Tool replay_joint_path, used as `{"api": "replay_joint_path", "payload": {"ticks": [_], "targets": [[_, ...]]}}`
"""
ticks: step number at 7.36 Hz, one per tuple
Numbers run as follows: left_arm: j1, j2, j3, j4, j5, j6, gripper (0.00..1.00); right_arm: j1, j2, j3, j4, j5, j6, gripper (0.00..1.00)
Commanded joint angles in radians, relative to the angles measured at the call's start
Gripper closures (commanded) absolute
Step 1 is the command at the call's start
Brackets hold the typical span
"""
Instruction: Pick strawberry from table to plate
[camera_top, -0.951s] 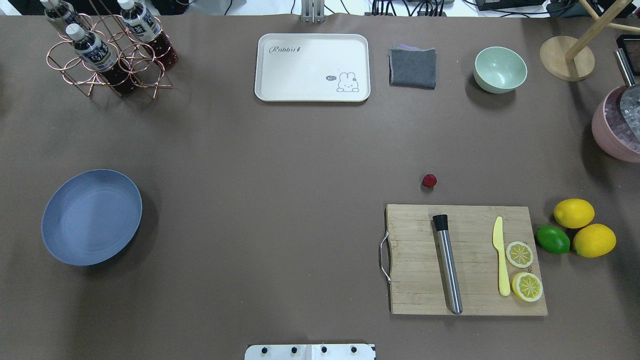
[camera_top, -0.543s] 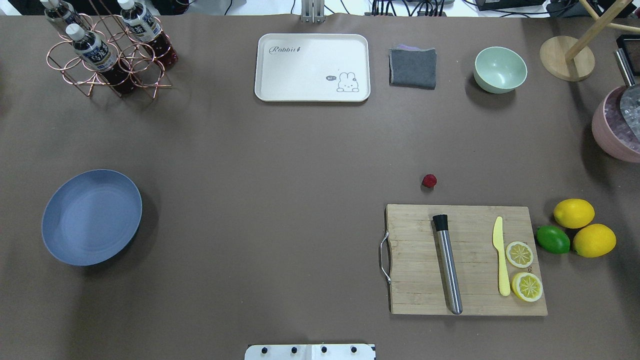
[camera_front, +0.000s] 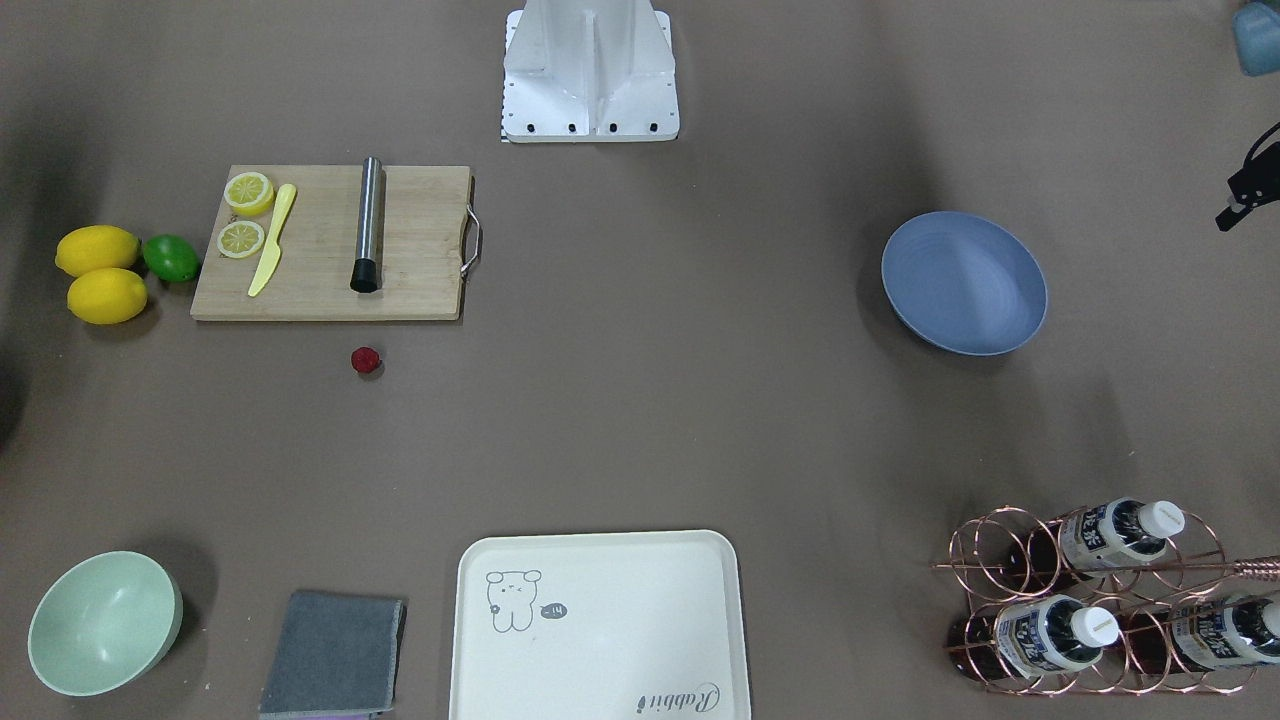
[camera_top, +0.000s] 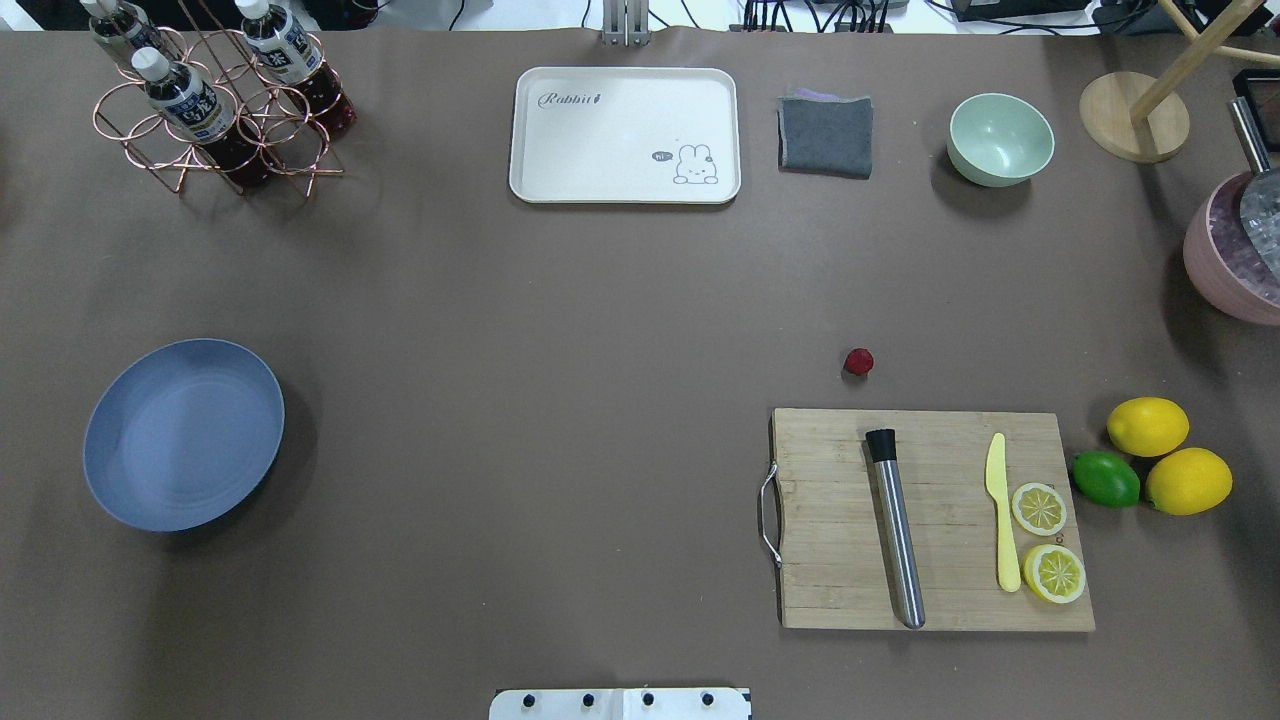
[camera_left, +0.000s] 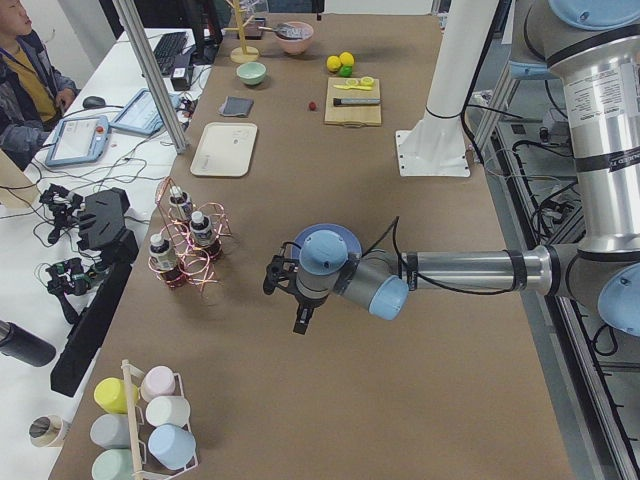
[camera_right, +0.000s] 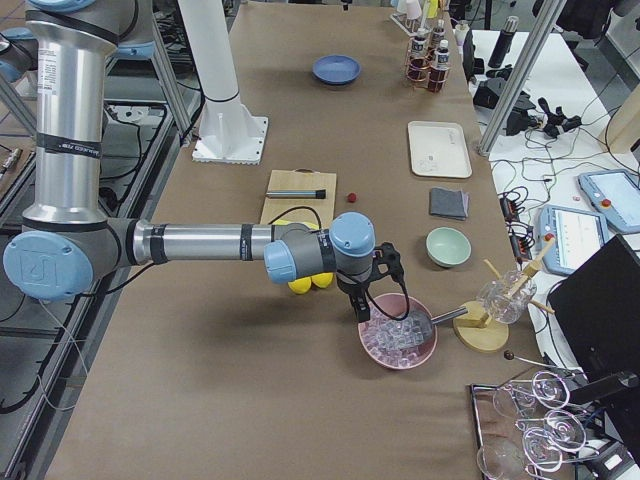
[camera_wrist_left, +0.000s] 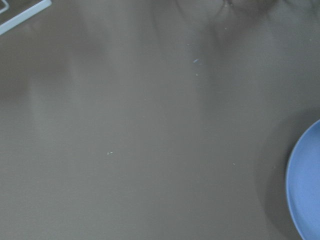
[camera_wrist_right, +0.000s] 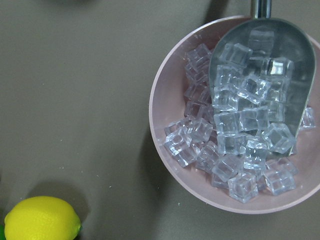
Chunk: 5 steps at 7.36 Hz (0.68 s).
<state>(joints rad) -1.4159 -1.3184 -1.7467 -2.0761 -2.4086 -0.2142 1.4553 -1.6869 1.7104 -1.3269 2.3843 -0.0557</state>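
The strawberry (camera_top: 858, 361) (camera_front: 366, 360) is a tiny dark-red berry lying on the brown table (camera_top: 560, 350), just beyond the cutting board. The blue-grey plate (camera_top: 183, 433) (camera_front: 964, 283) sits far off on the robot's left side with nothing in it. Its rim (camera_wrist_left: 306, 185) shows at the right edge of the left wrist view. My left gripper (camera_left: 287, 296) hovers past the plate near the table's end; I cannot tell whether it is open or shut. My right gripper (camera_right: 370, 285) hangs over the pink ice bowl (camera_wrist_right: 235, 120), well away from the strawberry, its state also unclear.
A wooden cutting board (camera_top: 935, 520) carries a steel muddler, a yellow knife and two lemon slices. Two lemons (camera_top: 1148, 426) and a lime (camera_top: 1106, 478) lie beside it. A cream tray (camera_top: 625, 135), grey cloth (camera_top: 826, 135), green bowl (camera_top: 1000, 138) and bottle rack (camera_top: 215, 100) line the far edge.
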Motion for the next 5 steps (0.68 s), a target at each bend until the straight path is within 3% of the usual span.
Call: {"api": "replay_joint_path", "payload": {"ticks": [1, 5], "targets": [[0.006, -0.007, 0.016, -0.004, 0.005, -0.092, 0.02, -0.001, -0.001, -0.002, -0.002, 0.001, 0.000, 0.00], [0.078, -0.004, -0.004, -0.006, 0.020, -0.094, 0.02, -0.001, -0.004, 0.000, -0.002, -0.001, 0.000, 0.00]]}}
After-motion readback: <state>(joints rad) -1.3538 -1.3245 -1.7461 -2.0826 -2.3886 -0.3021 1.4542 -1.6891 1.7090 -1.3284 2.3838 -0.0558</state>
